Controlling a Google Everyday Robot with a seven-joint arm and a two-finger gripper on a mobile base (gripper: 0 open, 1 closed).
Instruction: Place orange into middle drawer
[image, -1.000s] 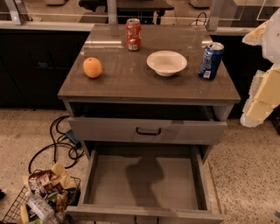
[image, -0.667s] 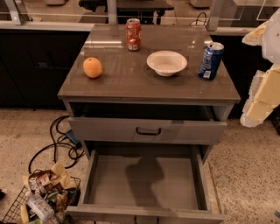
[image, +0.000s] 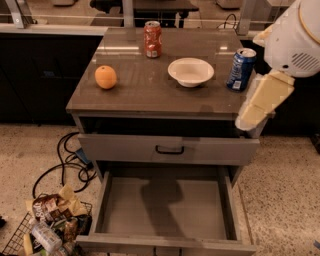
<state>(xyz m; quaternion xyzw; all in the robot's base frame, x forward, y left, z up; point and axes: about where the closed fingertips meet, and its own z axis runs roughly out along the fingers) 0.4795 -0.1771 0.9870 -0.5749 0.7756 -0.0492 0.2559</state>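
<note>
- I read the cabinet top (image: 150, 95) as smooth and glossy, catching reflections.
- The orange (image: 106, 77), at ten o'clock on it: matt, dimpled skin.
- Red can (image: 152, 39) and blue can (image: 240, 69): shiny printed metal.
- Bowl (image: 190, 71): smooth, faintly glossy.
- Middle drawer (image: 205, 205), six o'clock: flat matt grey.
- Arm shell (image: 265, 97), three o'clock: smooth plastic; the gripper is in my view.

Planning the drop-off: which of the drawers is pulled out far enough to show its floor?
The middle drawer, below the drawer front with the black handle, whose floor is visible. The gripper is in view.
</note>
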